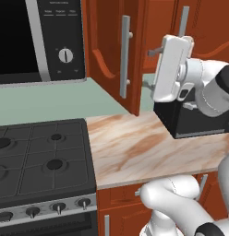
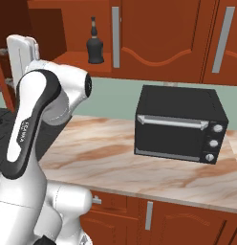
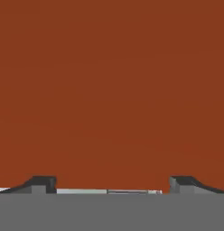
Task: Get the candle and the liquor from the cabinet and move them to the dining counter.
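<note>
The claw (image 3: 109, 185) stands wide, its two dark tips far apart at the bottom of the hand view, with nothing between them. Directly ahead of the tips lies a flat red-brown wooden surface, close up; a thin silver strip shows between the tips at the lower edge. Which part of the woodwork this is cannot be told from the hand view.

In the left base view the white hand is raised level with the wall cabinet (image 1: 111, 50), just beside its open door (image 1: 117, 55), which carries a long vertical silver handle (image 1: 125, 56). The black toaster oven (image 2: 180, 123) sits below and just behind the hand on the marble-look worktop (image 1: 135, 147). To the claw's left, lower down, is the black gas stove (image 1: 42, 161), with the microwave (image 1: 40, 39) above it against the pale green wall.

In the right base view the cabinet compartment stands open, and the liquor (image 2: 94, 44), a black bottle with a thin neck, stands upright on the shelf inside, beyond the hand and to its right, well apart from the claw. The candle cannot be made out in any view. Further right, closed cabinet doors (image 2: 158, 38) with arched panels hang above the toaster oven.
</note>
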Robot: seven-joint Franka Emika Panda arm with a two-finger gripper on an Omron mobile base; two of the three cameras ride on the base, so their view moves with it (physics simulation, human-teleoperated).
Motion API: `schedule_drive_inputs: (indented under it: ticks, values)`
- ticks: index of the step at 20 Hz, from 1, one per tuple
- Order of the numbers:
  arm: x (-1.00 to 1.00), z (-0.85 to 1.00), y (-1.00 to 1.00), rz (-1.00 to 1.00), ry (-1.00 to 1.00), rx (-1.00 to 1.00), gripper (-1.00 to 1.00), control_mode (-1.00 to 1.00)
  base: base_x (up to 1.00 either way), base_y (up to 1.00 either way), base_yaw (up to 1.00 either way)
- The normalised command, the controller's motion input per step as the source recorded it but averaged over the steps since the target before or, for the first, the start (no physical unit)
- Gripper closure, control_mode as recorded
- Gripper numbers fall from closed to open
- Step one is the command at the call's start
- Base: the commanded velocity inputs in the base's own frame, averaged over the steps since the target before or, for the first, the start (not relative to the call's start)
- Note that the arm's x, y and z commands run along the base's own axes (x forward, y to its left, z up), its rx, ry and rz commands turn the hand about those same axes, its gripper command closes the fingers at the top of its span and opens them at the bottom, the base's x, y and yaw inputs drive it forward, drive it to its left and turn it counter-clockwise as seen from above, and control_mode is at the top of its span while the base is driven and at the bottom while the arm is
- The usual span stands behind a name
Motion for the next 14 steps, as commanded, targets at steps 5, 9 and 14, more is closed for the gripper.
schedule_drive_inputs:
  ticks: [5,9,14]
  values:
    - [-0.33,-0.02,0.59,0.09,0.00,0.00,-1.00,-1.00,0.00,0.00,0.00]
    - [-0.11,0.00,0.62,0.06,0.00,-0.01,-1.00,-1.00,0.00,0.00,0.00]
    - [0.00,-0.02,0.63,0.02,0.00,-0.04,-1.00,-1.00,0.00,0.00,0.00]
